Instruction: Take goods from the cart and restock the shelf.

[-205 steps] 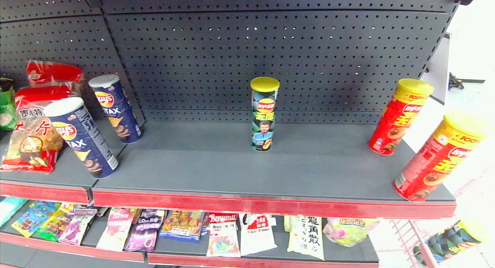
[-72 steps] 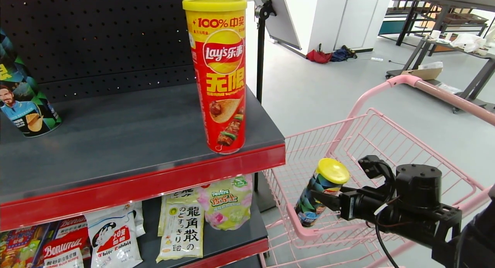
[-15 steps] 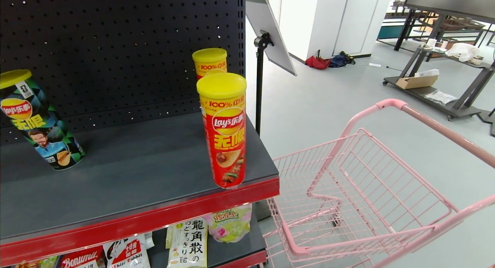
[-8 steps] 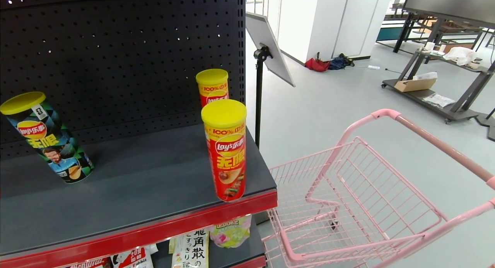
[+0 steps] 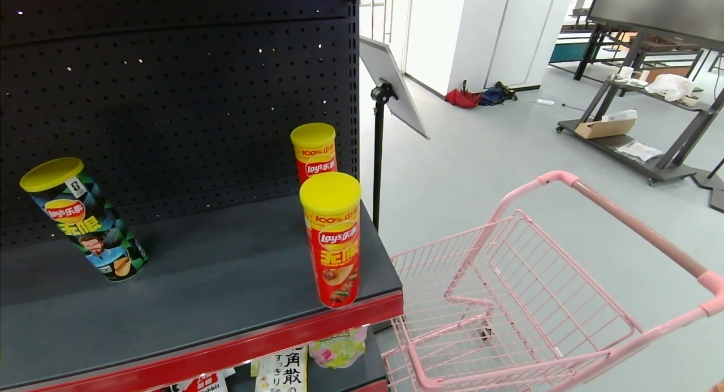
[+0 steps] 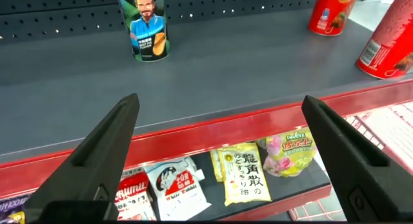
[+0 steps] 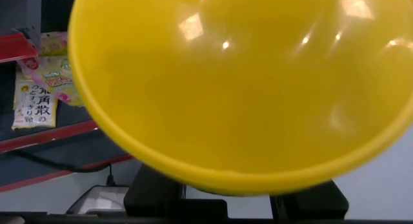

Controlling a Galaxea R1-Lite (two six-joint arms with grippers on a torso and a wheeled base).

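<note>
**Landmark.** Dark grey metal shelf with a red front lip and a black pegboard back panel.

**Item in hand.** Yellow-lidded canister, shown by its round yellow plastic lid close against the right wrist camera. The body is hidden. It hangs off the shelf, out in front of and below the red lip, level with the lower tier.

**Right gripper**. Judged clamped on the canister below the lid, with dark finger parts showing either side.

**Left gripper**. Its black fingers are spread wide and hold nothing. It is poised in front of the shelf lip.

**Stock on the shelf.**
- Green-and-black cardboard tube with a yellow lid, toward the back of the shelf and well left of the right end.
- Red cardboard tube with a yellow lid, at the front right corner, its base just beside the lip.
- Second red tube, behind the first and near the pegboard.

**Below the shelf.** Flat printed snack packets.

**Beside the shelf's right end.** Pink wire cart.

**Hazards, as judged.**
- The lid blocks the right wrist camera, so the rise to the shelf is poorly guided. The canister's base could catch the red lip and twist in the grip.
- The corner red tube is tall, narrow and close to the edge. A brush from the arm could topple it off the shelf.
- Setting the canister down tilted would likely tip it.
</note>
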